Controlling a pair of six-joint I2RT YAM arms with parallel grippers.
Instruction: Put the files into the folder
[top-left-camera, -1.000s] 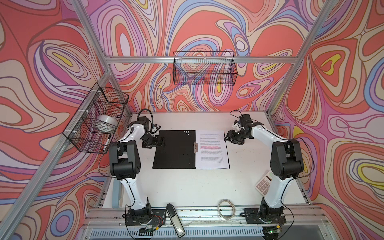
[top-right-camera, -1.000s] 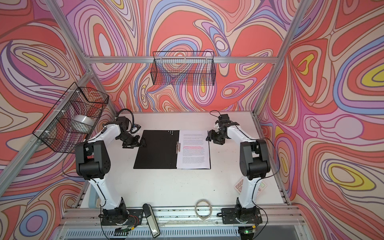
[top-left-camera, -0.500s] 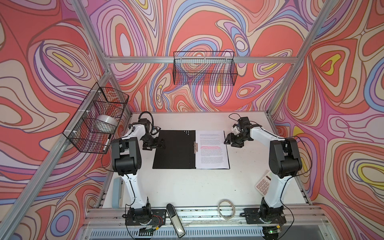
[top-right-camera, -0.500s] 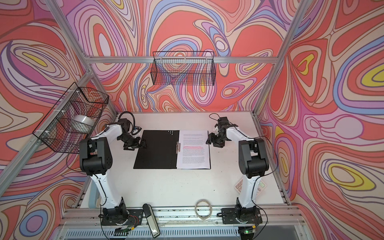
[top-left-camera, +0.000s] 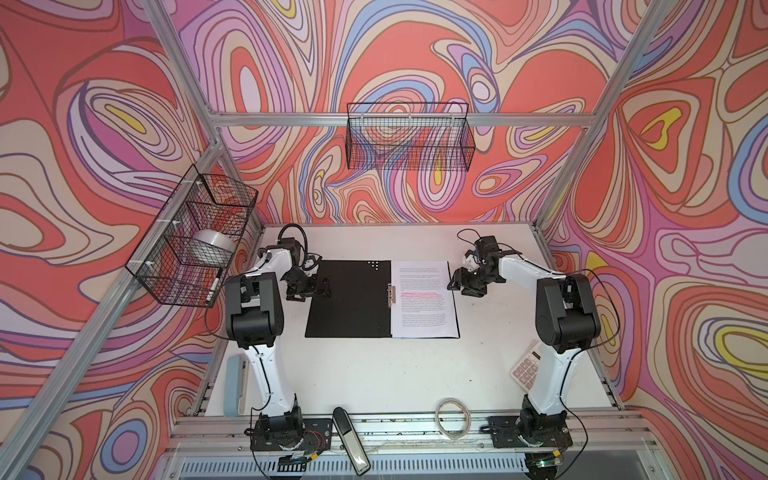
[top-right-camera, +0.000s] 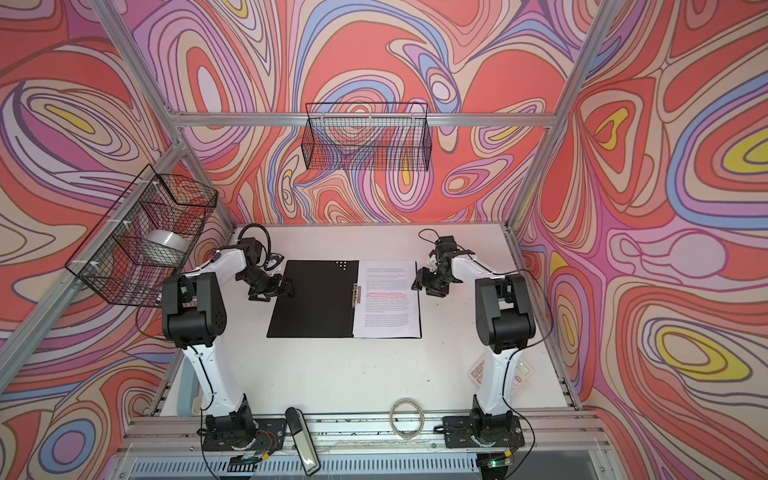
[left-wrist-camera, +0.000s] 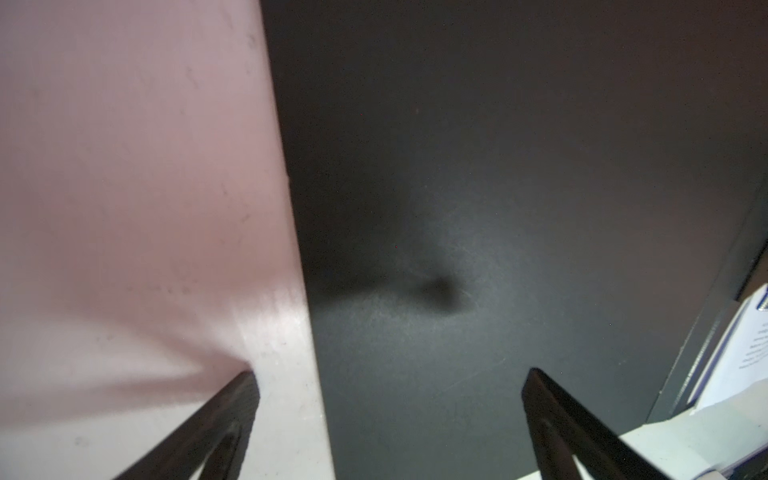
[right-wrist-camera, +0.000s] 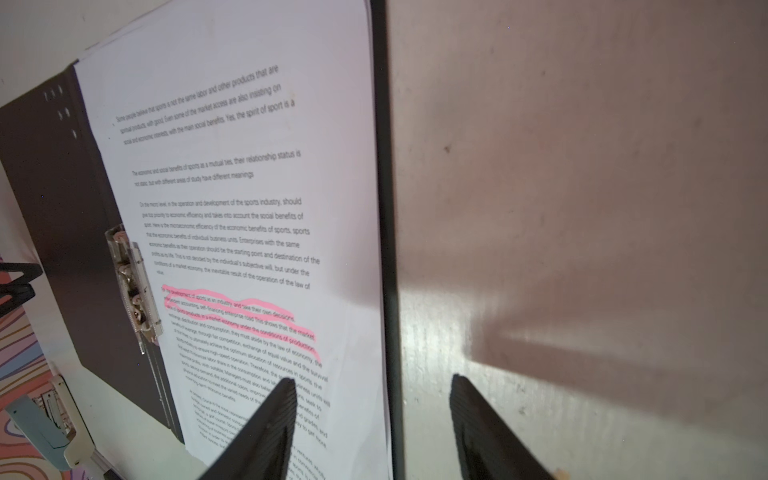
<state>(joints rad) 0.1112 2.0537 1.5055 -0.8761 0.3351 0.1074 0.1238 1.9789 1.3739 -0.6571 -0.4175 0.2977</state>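
Observation:
The folder (top-left-camera: 349, 299) (top-right-camera: 311, 299) lies open and flat mid-table, black inside up, with a metal clip (right-wrist-camera: 133, 282) at its spine. The files (top-left-camera: 424, 299) (top-right-camera: 386, 299), white printed sheets with a pink highlighted passage (right-wrist-camera: 232, 232), cover its right half. My left gripper (top-left-camera: 322, 286) (left-wrist-camera: 390, 374) is open low over the folder's left edge, one finger above the table (left-wrist-camera: 124, 166), the other above the black cover (left-wrist-camera: 498, 166). My right gripper (top-left-camera: 453, 284) (right-wrist-camera: 372, 380) is open astride the right edge, one finger over the files, the other over the table.
A white calculator (top-left-camera: 525, 370) lies by the right arm's base. A coiled white ring (top-left-camera: 453, 417) and a dark stapler-like tool (top-left-camera: 351, 440) sit at the front rail, and a pale blue object (top-left-camera: 235, 384) sits front left. Wire baskets hang on the left wall (top-left-camera: 195, 245) and back wall (top-left-camera: 409, 137).
Both grippers have come down a little at the folder's outer edges, the right one more than the left. Folder and files have not moved.

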